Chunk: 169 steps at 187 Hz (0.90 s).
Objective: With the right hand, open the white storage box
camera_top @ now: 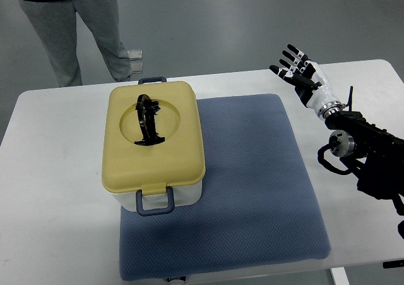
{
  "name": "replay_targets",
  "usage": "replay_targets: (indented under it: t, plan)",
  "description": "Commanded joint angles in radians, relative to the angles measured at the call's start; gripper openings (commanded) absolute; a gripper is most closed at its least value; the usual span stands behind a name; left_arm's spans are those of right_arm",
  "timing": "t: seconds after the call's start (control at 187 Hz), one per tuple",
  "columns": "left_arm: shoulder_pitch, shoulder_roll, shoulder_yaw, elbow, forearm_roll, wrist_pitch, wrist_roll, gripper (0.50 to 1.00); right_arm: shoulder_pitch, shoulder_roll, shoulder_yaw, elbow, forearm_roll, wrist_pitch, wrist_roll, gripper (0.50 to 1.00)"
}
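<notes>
We saw a white table (57,171) standing on a smooth grey floor (252,19), with a blue mat (252,190) spread over its middle and a person's grey trouser legs (76,26) at the upper left of the frame. The storage box (153,145), white below a yellowish lid (183,133) with a black handle (147,119) and grey latches, sat shut at centre left, on the mat's left edge. Our right hand (298,70) hovered at the upper right, well apart from the box, fingers spread and holding nothing.
</notes>
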Motion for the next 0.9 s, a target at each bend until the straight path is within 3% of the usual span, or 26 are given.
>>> replay_targets:
  t: [0.0, 0.545, 0.897]
  plan:
    - [0.000, 0.000, -0.001, 0.000, 0.000, 0.000, 0.000, 1.000, 0.003, 0.000, -0.001, 0.000, -0.005, 0.000, 0.000, 0.926]
    - [0.000, 0.000, 0.000, 0.000, 0.000, 0.000, 0.000, 1.000, 0.059, -0.008, -0.020, 0.020, -0.049, 0.017, -0.008, 0.926]
    - [0.000, 0.000, 0.000, 0.000, 0.000, 0.000, 0.000, 1.000, 0.247, -0.045, -0.051, 0.089, -0.616, 0.023, 0.002, 0.926]
